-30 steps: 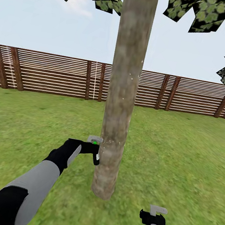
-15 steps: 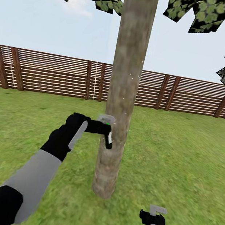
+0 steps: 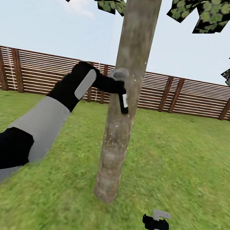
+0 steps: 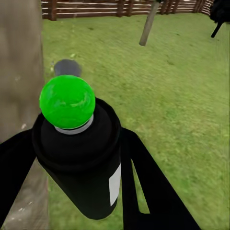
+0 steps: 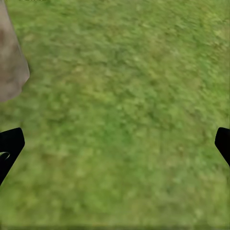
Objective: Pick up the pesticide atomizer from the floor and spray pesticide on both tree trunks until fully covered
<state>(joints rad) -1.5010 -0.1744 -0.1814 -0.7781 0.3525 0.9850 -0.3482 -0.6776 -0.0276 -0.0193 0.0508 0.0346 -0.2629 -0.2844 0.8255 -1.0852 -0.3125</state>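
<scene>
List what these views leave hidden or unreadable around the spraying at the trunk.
- Nozzle of the pesticide atomizer: head view, hidden by its own head against the tree trunk; no spray visible.
- Label: left wrist view, edge-on, too small to read.
- Trunk's far side: head view, hidden by the trunk itself, so coverage unknown.
- Trunk top and canopy: head view, cut off by the frame.
- Right gripper: right wrist view, fingertips clipped by the edges.

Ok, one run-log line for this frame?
phase: spraying trunk | left gripper: shut on pesticide atomizer, against tree trunk at fence height | right gripper: open, low over grass | white specks on trunk
</scene>
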